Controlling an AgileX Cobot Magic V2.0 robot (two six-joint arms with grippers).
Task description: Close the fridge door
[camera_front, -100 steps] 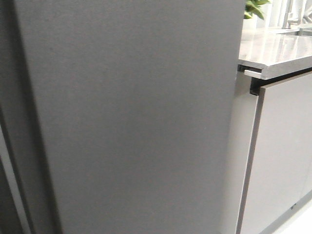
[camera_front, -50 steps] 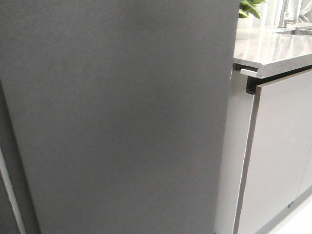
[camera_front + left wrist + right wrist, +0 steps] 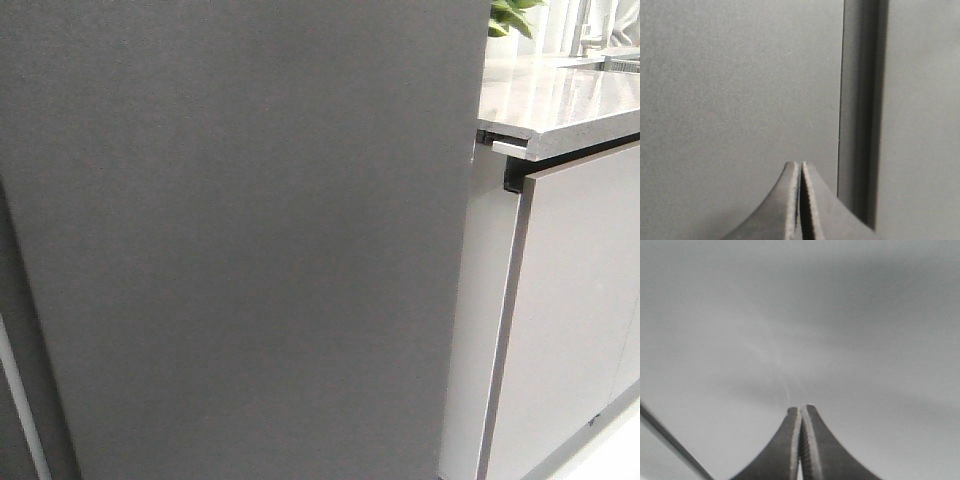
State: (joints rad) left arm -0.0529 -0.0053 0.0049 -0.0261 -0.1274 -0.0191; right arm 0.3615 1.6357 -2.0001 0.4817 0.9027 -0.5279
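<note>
straight ahead of us, filling most of the front view, stands the fridge door (image 3: pixel 250 240), a tall, flat, dark-grey panel with no handle. its long axis runs up and down, leaning a little in the picture, and its broad face points back toward us. its right edge comes down just beside a pale cabinet panel (image 3: pixel 485 330), and along its left side we see a darker strip and a thin pale line, which we judge to be the seam or lining at that edge; we cannot tell from here whether the door is fully home.

in the left wrist view the left tool (image 3: pixel 800 200) is clenched, fingertips pressed together on nothing, and the door face lies directly in front of it, with a vertical dark gap (image 3: pixel 860 110) close to one side of the tips. in the right wrist view the right tool (image 3: pixel 800 442) is likewise clenched and empty, its tips very close to the grey face; contact cannot be settled from the blur. both arms look near; we cannot say which is nearer.

so the coming move, as we judge it, turns on pushing straight forward, square to the face, not along it.

further out, a stone bench top (image 3: pixel 560 100) overhangs the pale cabinet door (image 3: pixel 570 320), with a green plant (image 3: pixel 515 15) behind.
</note>
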